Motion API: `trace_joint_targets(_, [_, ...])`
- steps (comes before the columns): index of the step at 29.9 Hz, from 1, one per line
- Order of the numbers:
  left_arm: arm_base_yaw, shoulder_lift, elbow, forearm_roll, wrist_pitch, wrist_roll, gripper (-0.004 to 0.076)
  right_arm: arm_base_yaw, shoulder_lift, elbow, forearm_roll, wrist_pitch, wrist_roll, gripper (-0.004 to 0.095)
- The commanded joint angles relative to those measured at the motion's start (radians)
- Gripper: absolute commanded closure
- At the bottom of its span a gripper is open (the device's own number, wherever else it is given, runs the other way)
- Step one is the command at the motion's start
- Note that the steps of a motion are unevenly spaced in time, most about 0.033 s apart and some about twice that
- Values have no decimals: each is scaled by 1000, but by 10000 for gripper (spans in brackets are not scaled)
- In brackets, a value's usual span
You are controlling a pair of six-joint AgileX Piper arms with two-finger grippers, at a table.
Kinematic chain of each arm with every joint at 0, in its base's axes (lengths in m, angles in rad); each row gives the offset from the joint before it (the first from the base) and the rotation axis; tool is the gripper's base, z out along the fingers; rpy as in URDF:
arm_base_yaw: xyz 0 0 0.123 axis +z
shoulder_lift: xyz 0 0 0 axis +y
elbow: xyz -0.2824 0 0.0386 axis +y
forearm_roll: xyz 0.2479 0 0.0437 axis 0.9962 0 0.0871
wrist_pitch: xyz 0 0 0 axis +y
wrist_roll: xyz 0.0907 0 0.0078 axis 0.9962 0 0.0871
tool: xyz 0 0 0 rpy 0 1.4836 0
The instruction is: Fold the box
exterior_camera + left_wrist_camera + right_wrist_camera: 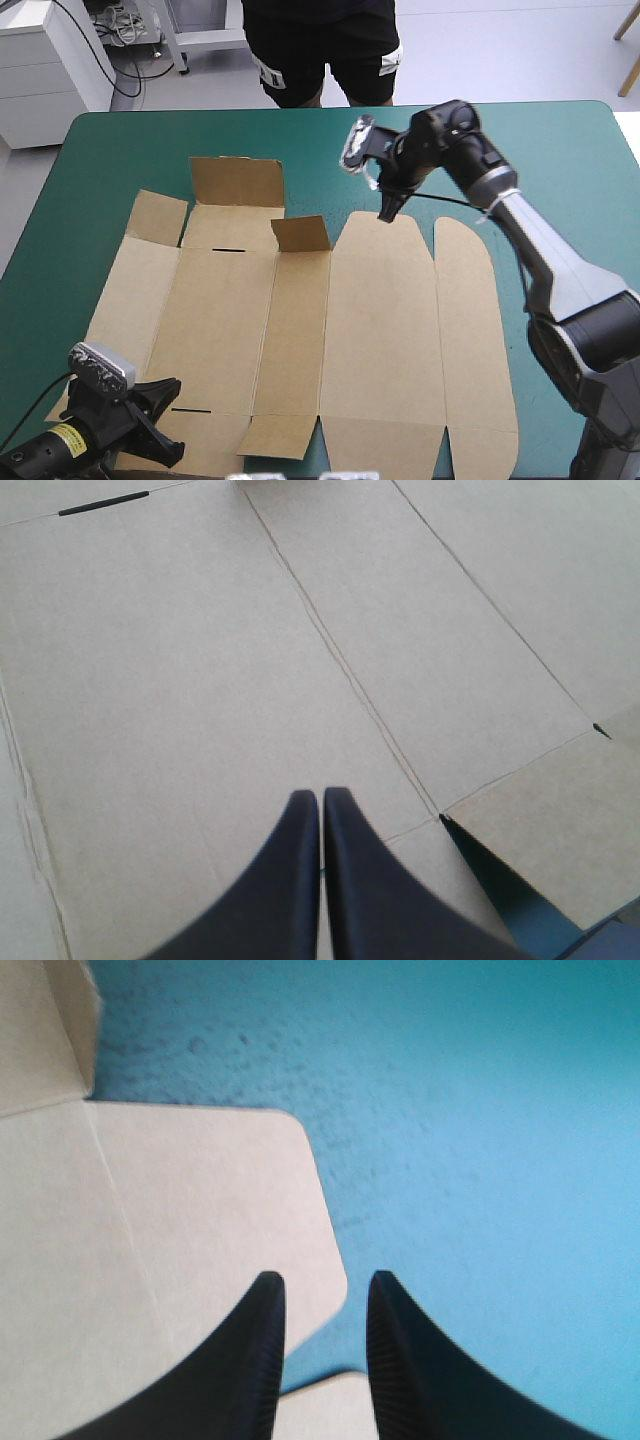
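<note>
The box (380,330) lies nearly flat mid-bench (130,150), only its far flaps raised, so most folding remains; the left gripper (320,796), fingers together, rests over its near-left corner; the right gripper (322,1280), fingers narrowly apart, is at its far edge.

We see the box (300,330) lying flat across the middle of the table (100,170), with two flaps (237,180) standing up along its far left side. The left gripper (165,430) sits over the box's near left corner. The right gripper (386,210) stands at the box's far edge, right of centre.
</note>
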Motion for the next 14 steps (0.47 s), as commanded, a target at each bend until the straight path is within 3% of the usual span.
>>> trace_joint_targets(1, [-4,10,-25,-22,-57,0,732,-125,-126,-24,89,40,84,674])
trace_joint_targets(8, [-4,10,-25,-22,-57,0,731,-330,-313,139,140,40,186,680])
trace_joint_targets(14, [-4,10,-25,-22,-57,0,732,-500,-522,406,161,40,253,699])
